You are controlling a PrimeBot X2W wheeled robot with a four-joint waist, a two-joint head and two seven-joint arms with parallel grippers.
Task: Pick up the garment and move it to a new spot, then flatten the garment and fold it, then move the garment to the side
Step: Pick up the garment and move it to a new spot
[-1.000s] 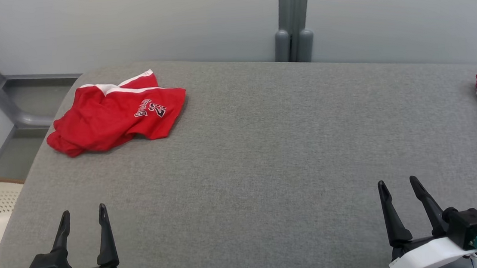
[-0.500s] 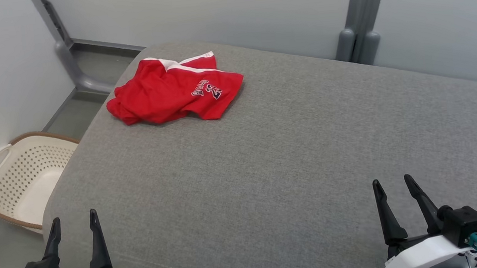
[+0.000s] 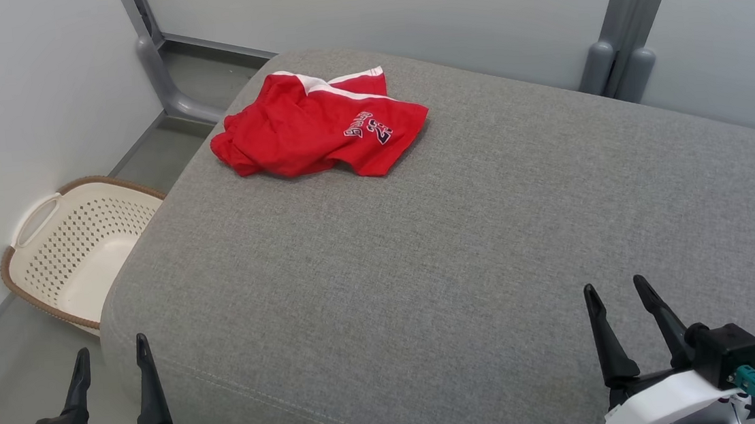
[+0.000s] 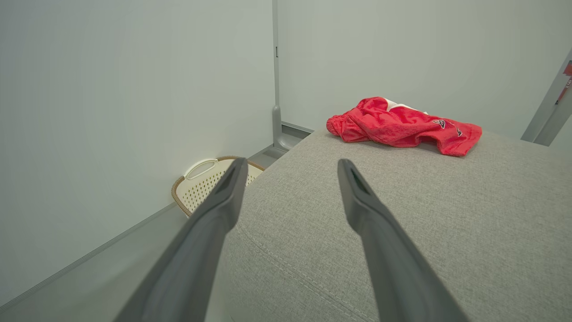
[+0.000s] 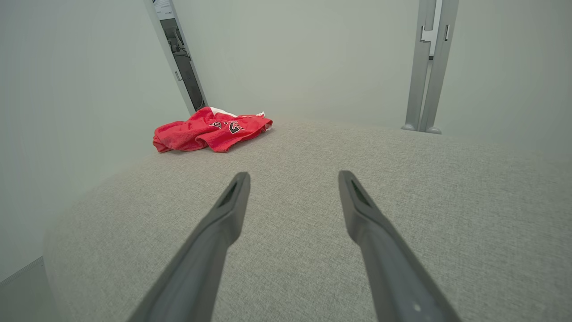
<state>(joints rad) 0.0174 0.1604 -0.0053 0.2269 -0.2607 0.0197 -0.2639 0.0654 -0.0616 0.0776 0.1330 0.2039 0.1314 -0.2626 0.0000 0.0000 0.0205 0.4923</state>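
Left gripper (image 3: 110, 346) at the lower left of the head view, by the near left corner of the grey cushion (image 3: 422, 249): fingers spread wide, nothing between them, touching nothing. In the left wrist view (image 4: 291, 162), one finger set against the floor and the cream basket (image 4: 195, 197), the other against the cushion. Right gripper (image 3: 613, 283) over the near right part of the cushion, likewise spread wide and empty; same wide gap in the right wrist view (image 5: 294, 174). Both well apart from the red garment (image 3: 318, 125). Against the head view a second ago, a whole-picture shift from a turn of the camera toward the left: basket (image 3: 53, 250) now in full sight on the floor beside the cushion, a second red piece with white stripes gone past the right edge, garment crumpled just as before, both grippers spread as before. Garment at the far left corner of the cushion, long axis roughly across the head view: bunched end toward the cushion's left edge, flatter end with dark lettering toward the right, white trim along the far side. Seen low and far off from both wrists (image 4: 402, 126) (image 5: 210, 129).
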